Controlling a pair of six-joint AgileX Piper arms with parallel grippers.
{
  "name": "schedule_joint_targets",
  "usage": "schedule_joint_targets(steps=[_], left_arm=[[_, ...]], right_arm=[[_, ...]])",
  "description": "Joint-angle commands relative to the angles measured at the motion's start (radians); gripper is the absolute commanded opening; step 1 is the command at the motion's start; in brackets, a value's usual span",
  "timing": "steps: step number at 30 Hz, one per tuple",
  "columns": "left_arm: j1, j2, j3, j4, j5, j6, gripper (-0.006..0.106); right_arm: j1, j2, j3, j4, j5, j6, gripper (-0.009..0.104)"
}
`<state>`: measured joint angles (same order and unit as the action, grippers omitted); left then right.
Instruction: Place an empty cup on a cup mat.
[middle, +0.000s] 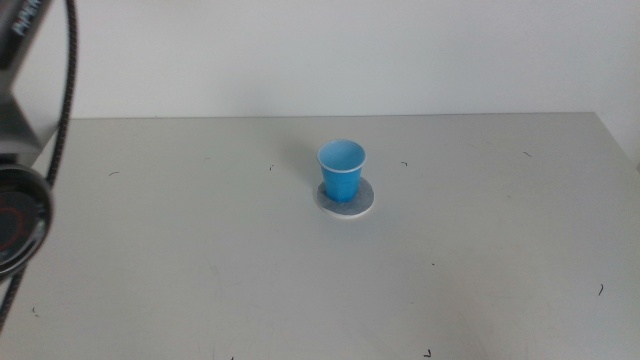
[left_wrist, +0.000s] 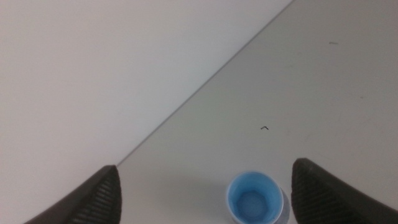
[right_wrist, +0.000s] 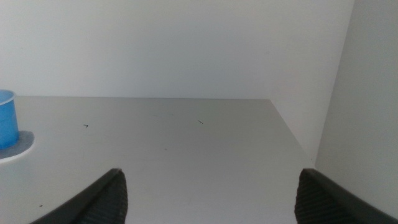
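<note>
Across the whole middle view a pale grey table (middle: 200, 260) is spread, backed by a plain white wall (middle: 330, 50), and small dark specks are scattered over its surface. At the left edge of that view part of a dark arm (middle: 18, 200) with a black ribbed cable is seen, well apart from the task's things. Near the table's centre the cup mat (middle: 349, 207) is laid flat, its grey disc and pale edge showing around the base of what it bears. On it the cup (middle: 341, 170) is stood upright, bright blue with a thin white rim, its lighter inside seen to be empty. In the left wrist view the left gripper (left_wrist: 205, 193) is held high above the table, its jaws spread wide and nothing held between them; the cup (left_wrist: 253, 199) is seen from above between them, far below. In the right wrist view the right gripper (right_wrist: 208, 196) is likewise spread wide and empty, low over the table, with the cup (right_wrist: 6, 118) and the cup mat (right_wrist: 18, 146) well off to one side.
</note>
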<state>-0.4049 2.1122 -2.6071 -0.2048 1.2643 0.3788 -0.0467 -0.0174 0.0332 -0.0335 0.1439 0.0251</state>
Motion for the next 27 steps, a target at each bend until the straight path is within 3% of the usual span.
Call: schedule_joint_targets(steps=[1, 6, 11, 18, 27], left_arm=[[0.006, -0.140, -0.005, 0.005, 0.047, 0.020, 0.105], [0.006, -0.352, 0.183, 0.096, 0.047, 0.008, 0.105], [0.006, -0.600, 0.452, 0.246, 0.044, -0.072, 0.105], [0.029, -0.971, 0.920, 0.422, -0.133, -0.332, 0.105], [0.210, -1.393, 1.549, 0.444, -0.569, -0.401, 0.105]], right_arm=[[0.002, -0.019, -0.012, -0.009, -0.078, -0.008, 0.094], [0.002, -0.019, -0.012, -0.009, -0.078, -0.008, 0.094], [0.002, -0.019, -0.012, -0.009, -0.078, -0.008, 0.094], [0.002, -0.019, -0.012, -0.009, -0.078, -0.008, 0.094], [0.002, -0.019, -0.012, -0.009, -0.078, -0.008, 0.094]])
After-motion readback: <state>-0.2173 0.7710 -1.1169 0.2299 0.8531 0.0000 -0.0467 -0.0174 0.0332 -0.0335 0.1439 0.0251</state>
